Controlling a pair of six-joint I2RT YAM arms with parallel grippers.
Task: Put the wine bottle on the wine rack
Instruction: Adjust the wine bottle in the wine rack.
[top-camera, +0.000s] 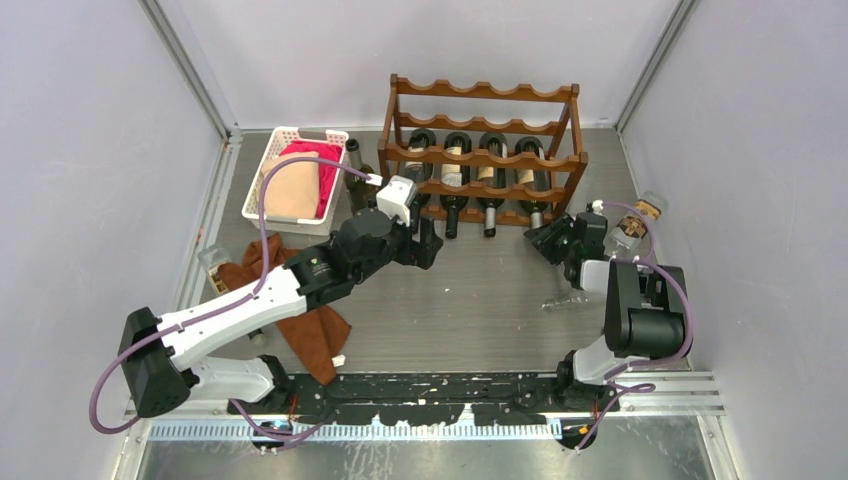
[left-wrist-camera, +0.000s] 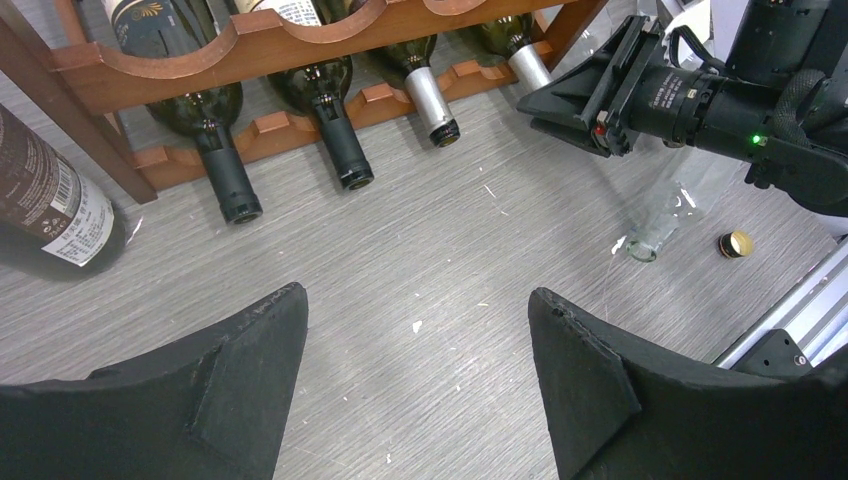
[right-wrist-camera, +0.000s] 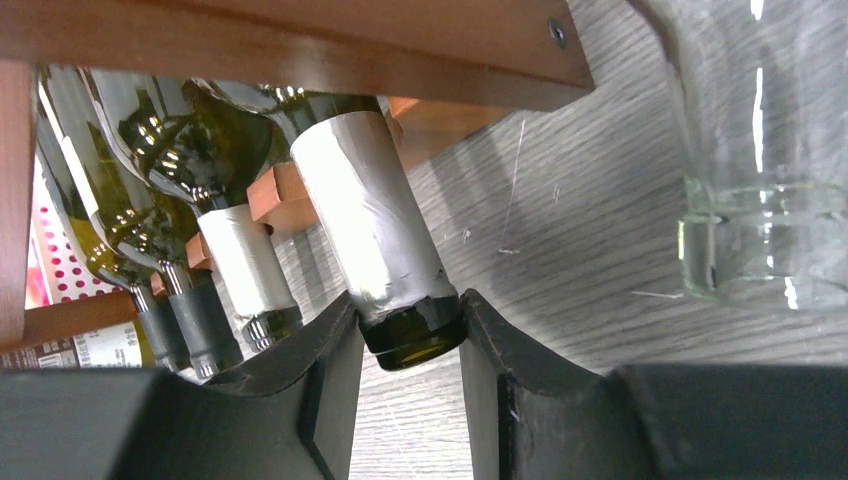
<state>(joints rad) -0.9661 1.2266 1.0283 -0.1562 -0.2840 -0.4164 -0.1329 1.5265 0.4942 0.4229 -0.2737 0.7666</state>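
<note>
1. Right gripper (right-wrist-camera: 412, 335) fills the foreground of its own wrist view. Its two dark fingers (right-wrist-camera: 330, 370) press on either side of the mouth of the wine bottle (right-wrist-camera: 365, 215), clamped on it.
2. That bottle is green glass with a silver foil neck. It lies in the wine rack (top-camera: 485, 92) as the rightmost of four, its neck pointing toward 6 o'clock.
3. Seen from the top camera, the rack stands at 12 o'clock on the table (top-camera: 480, 300), its reddish-brown scalloped rails stacked in tiers.
4. Left gripper (left-wrist-camera: 418, 300) hovers over the grey tabletop at about the rack's 7 o'clock, jaws wide apart.
5. At 9 o'clock in the left wrist view, a dark labelled bottle (left-wrist-camera: 50, 200) rests on the table just beside the rack's left post.
6. At 3 o'clock in that same view, a clear glass bottle (left-wrist-camera: 655, 225) lies on the table, with a gold cap (left-wrist-camera: 737, 243) near its mouth.
7. From above, a white basket (top-camera: 262, 170) sits at 11 o'clock with pink and beige cloth inside, and a brown cloth (top-camera: 310, 330) lies at 8 o'clock, partly under the left arm.
</note>
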